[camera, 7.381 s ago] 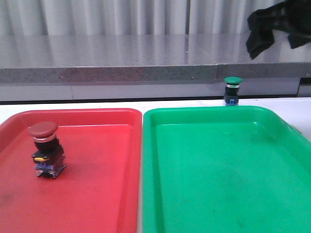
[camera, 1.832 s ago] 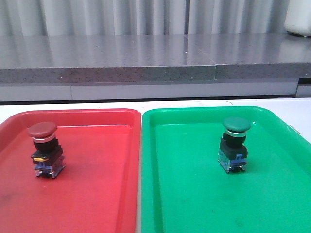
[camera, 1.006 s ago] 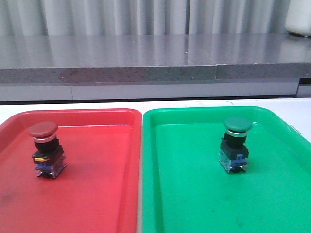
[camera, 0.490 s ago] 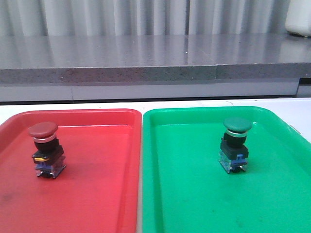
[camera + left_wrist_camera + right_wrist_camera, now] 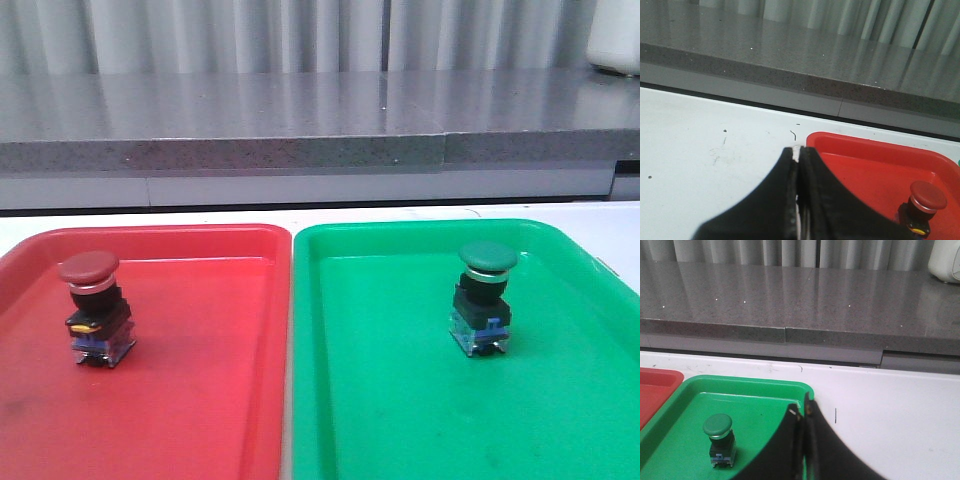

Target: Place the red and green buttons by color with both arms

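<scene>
1. Moved since earliest frame: green button [image 5: 487, 300], from behind the green tray [image 5: 400, 420] into its upper right.
2. Red button [image 5: 93, 309] stands upright, upper left of red tray [image 5: 200, 420].
3. Sorting appears complete.
4. Left gripper [image 5: 798, 170] and right gripper [image 5: 803, 416]: fingers pressed together, empty.

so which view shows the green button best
The front view: the green button stands upright and unobstructed in the green tray, cap, collar and base all visible. The right wrist view shows it smaller, from above. The left wrist view misses it.
</scene>
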Robot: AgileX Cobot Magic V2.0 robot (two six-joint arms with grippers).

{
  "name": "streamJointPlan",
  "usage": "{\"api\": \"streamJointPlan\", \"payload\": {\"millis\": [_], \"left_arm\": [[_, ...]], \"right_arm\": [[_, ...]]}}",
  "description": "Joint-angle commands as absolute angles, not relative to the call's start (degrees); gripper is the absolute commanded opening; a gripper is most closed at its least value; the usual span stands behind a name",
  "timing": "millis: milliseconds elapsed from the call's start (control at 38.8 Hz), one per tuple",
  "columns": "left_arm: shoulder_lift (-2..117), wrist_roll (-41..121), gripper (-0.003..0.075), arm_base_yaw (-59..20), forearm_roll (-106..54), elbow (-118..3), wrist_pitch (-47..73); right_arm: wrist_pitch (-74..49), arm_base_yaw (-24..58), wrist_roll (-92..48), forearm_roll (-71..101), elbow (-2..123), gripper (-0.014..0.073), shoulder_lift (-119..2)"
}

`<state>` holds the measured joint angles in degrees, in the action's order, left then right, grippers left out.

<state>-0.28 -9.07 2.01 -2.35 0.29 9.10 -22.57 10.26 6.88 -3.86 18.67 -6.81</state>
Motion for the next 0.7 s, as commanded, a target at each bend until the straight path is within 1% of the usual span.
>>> {"api": "streamJointPlan", "payload": {"millis": [0, 103, 284, 465, 516, 671], "left_arm": [[-1.3, -9.3, -0.002, 2.0, -2.9, 1.6, 4.3], [-1.3, -9.3, -0.002, 2.0, -2.9, 1.6, 4.3], [-1.3, -9.3, -0.002, 2.0, -2.9, 1.6, 4.3], [-1.2, -9.3, -0.002, 2.0, -2.9, 1.6, 4.3], [-1.2, -9.3, -0.002, 2.0, -2.9, 1.6, 4.3], [-1.2, -9.3, -0.002, 2.0, -2.9, 1.6, 4.3]], "right_arm": [[-16.4, 9.8, 6.6, -5.9, 18.2, -0.0108, -7.2], [-14.3, 8.1, 4.3, -5.6, 14.1, -0.0108, -5.6], [-13.5, 2.8, 2.7, -2.9, 5.5, -0.0108, 1.9], [-8.9, 1.0, 2.6, -2.9, -1.4, -0.0108, 1.3], [-10.5, 1.0, 2.6, -2.9, -1.2, -0.0108, 1.4], [-10.1, 1.0, 2.6, -2.9, -1.2, -0.0108, 1.5]]}}
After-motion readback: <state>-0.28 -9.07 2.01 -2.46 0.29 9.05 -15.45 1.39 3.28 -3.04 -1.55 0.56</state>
